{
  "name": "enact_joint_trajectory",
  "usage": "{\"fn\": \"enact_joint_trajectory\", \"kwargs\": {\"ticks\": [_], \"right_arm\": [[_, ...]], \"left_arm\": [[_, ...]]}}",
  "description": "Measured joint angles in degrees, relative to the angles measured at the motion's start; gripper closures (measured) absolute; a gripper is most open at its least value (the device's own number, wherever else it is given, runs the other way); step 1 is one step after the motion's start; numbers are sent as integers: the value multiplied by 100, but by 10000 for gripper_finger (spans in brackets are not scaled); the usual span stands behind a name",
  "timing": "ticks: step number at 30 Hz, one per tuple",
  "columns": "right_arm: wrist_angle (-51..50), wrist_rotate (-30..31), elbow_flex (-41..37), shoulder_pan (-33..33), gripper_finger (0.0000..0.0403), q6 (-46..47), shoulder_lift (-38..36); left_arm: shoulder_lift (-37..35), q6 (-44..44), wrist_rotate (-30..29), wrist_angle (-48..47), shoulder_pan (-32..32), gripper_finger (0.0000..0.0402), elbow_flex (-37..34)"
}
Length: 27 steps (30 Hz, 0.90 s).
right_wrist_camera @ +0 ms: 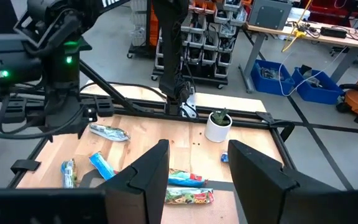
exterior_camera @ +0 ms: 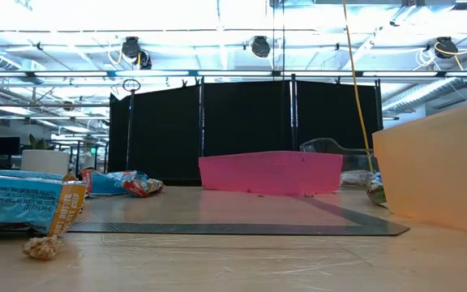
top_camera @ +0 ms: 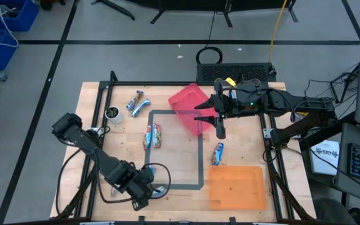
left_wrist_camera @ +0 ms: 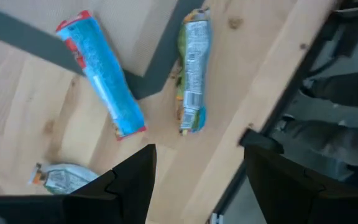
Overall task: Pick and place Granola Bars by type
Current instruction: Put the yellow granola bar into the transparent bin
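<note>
You have most of the sort left: the orange bin (top_camera: 237, 186) looks empty, and Granola Bars (top_camera: 154, 135) lie loose beside the pink bin (top_camera: 190, 107). Left gripper (left_wrist_camera: 194, 177) open, empty. Right gripper (right_wrist_camera: 199, 163) open over the pink bin.

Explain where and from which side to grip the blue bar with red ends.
Across its middle, from straight above. The blue bar lies flat, long and narrow, so the open left gripper should span its width; the green bar leaves room alongside. The right gripper hangs mid-table.
</note>
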Motion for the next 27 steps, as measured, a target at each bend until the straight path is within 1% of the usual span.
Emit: {"fn": "enact_joint_trajectory", "kwargs": {"ticks": [5,12,15,18,22,24,27], "right_arm": [[1,0,0,0,245,-122,0],[-1,0,0,-13,245,-264,0],[-1,0,0,-13,245,-268,0],[-1,0,0,-13,245,-268,0],[-2,0,0,-13,245,-268,0],[-1,0,0,-13,245,-268,0],[-2,0,0,-13,245,-268,0]], "left_arm": [[152,-75,-223,-2,-30,155,0],[284,-449,-176,-26,7,151,-2],[274,-567,-157,-10,-8,133,-2],[275,-548,-115,-20,-29,103,-2],[312,-494,-201,-22,-83,65,-2],[389,-548,-229,-61,-131,54,-2],[577,-592,-246,-59,-188,49,-4]]}}
